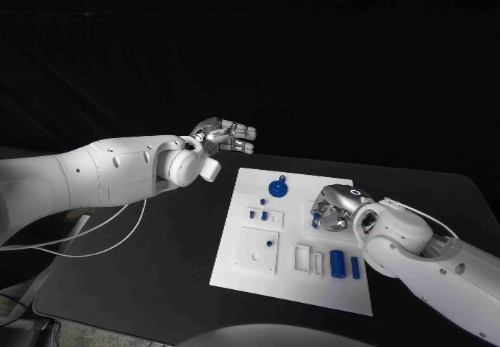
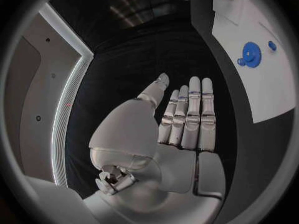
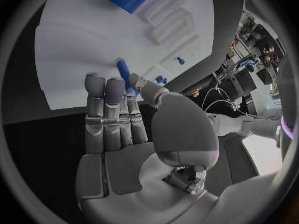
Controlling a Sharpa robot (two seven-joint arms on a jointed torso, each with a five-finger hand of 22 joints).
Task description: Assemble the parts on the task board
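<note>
The white task board [image 1: 302,293] lies mid-table. On it sit a blue round disc [image 1: 278,189], small blue pegs [image 1: 261,215], a blue block [image 1: 337,262] and a blue bar [image 1: 355,267]. My right hand [image 1: 335,210] hangs low over the board's right side, fingers nearly straight, and pinches a slim blue peg [image 3: 122,70] between thumb and fingers. The peg's lower end [image 1: 316,216] is close to the board. My left hand [image 1: 224,137] is raised beyond the board's far left corner, flat and spread [image 2: 187,114], holding nothing. The disc [image 2: 251,53] lies ahead of it.
Two hollow white trays [image 1: 309,259] stand beside the blue block near the board's front right. A square white plate [image 1: 257,251] with a blue peg [image 1: 271,243] sits front left on the board. A white cable [image 1: 104,230] trails across the table's left side.
</note>
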